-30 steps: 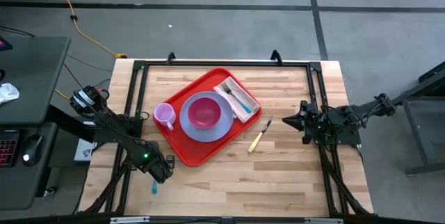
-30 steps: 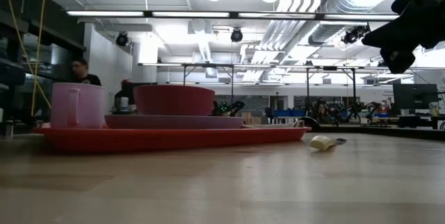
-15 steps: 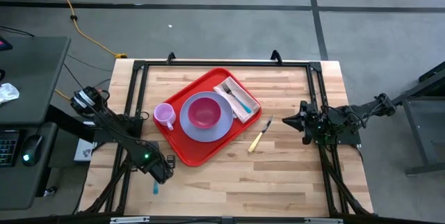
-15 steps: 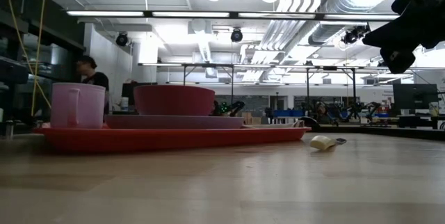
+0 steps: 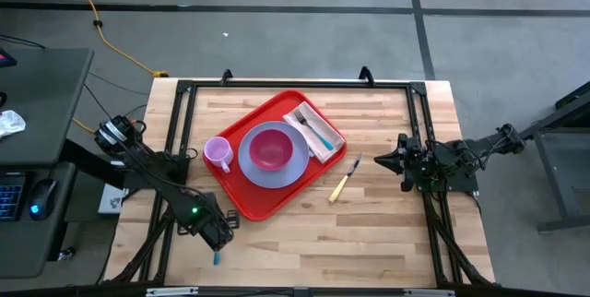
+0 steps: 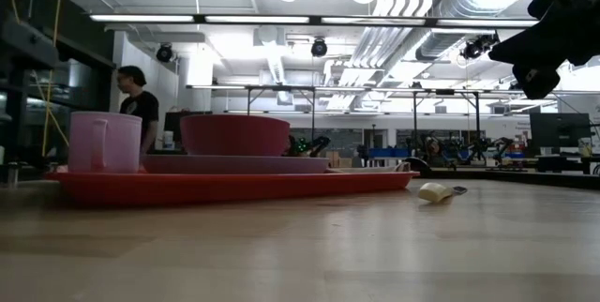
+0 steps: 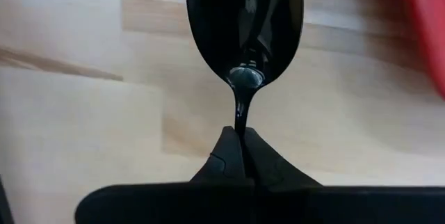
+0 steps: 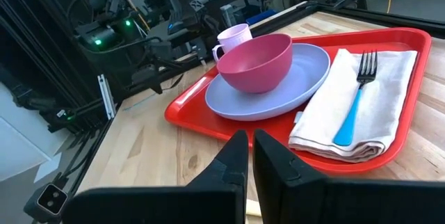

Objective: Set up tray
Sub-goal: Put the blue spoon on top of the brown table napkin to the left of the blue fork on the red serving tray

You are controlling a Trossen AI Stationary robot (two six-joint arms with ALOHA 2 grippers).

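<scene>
The red tray [image 5: 241, 196] lies on the table and carries a lavender plate [image 5: 293, 163] with a pink bowl [image 5: 270, 148], a pink mug [image 5: 218, 153] and a folded napkin with a blue-handled fork [image 5: 314, 131]. A yellow-handled knife [image 5: 342, 182] lies on the wood to the right of the tray. My left gripper [image 5: 218, 234] is near the table's near-left corner, shut on a spoon [image 7: 243, 22] whose blue handle [image 5: 216, 258] pokes out. My right gripper [image 5: 383, 160] hovers at the table's right side, shut and holding nothing. My left gripper pinches the spoon between its two fingertips [image 7: 226, 151] at the thin neck [image 7: 240, 116] just behind the bowl. The dark shiny bowl sticks out past the fingertips over the wood. Whether the spoon touches the table does not show.
Bare wood stretches along the near edge and right of the tray [image 6: 234, 185]. A black frame [image 5: 304, 85] runs along the far and side edges. In the low view my right arm [image 6: 553, 21] hangs high at the right. A person [image 6: 139, 105] stands in the room behind.
My left gripper has shifted a little toward the table's near edge and to the right, and the spoon's blue handle has moved with it. The person in the room behind has walked to the right.
</scene>
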